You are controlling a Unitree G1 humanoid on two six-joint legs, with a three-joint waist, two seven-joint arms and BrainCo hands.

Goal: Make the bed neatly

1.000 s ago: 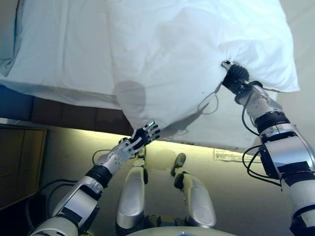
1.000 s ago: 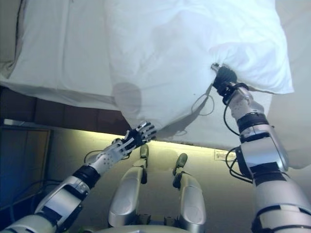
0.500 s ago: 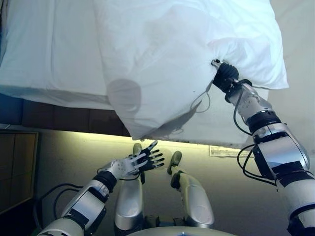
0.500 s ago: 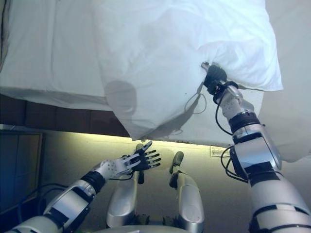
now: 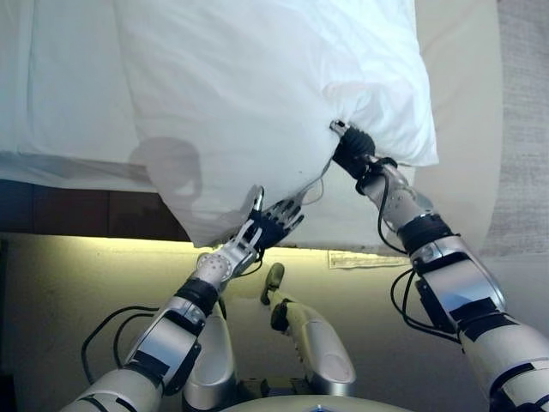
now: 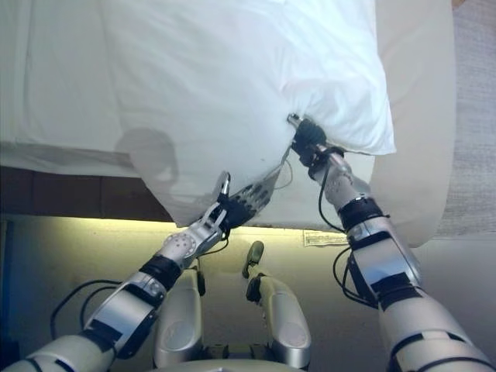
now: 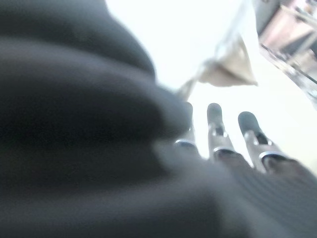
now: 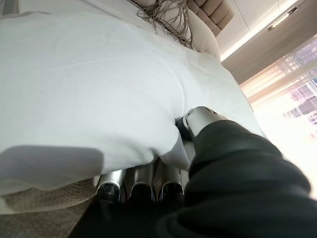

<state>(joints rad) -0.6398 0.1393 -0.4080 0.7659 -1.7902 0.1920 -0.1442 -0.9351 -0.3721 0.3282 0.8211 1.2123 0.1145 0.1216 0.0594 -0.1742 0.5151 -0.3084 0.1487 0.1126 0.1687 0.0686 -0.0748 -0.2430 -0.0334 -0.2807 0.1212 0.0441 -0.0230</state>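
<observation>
A big white pillow [image 5: 257, 94] lies over the near edge of the bed, its lower corner hanging past the white sheet [image 5: 60, 103]. My right hand [image 5: 352, 150] is shut on the pillow's near edge; in the right wrist view its fingers [image 8: 143, 186] curl into the cloth [image 8: 89, 99]. My left hand [image 5: 270, 225] is open, fingers straight, right at the pillow's hanging lower corner; the left wrist view shows its straight fingers [image 7: 218, 124] against white cloth.
A beige cover [image 5: 459, 129] lies on the bed to the right of the pillow. The dark wooden bed base [image 5: 69, 215] runs below the sheet, with lit floor [image 5: 51, 283] under it. A tufted headboard [image 8: 208, 15] shows far off.
The view has shifted. My left hand, which had dropped away from the pillow, has risen back to its lower corner. My right hand keeps its hold.
</observation>
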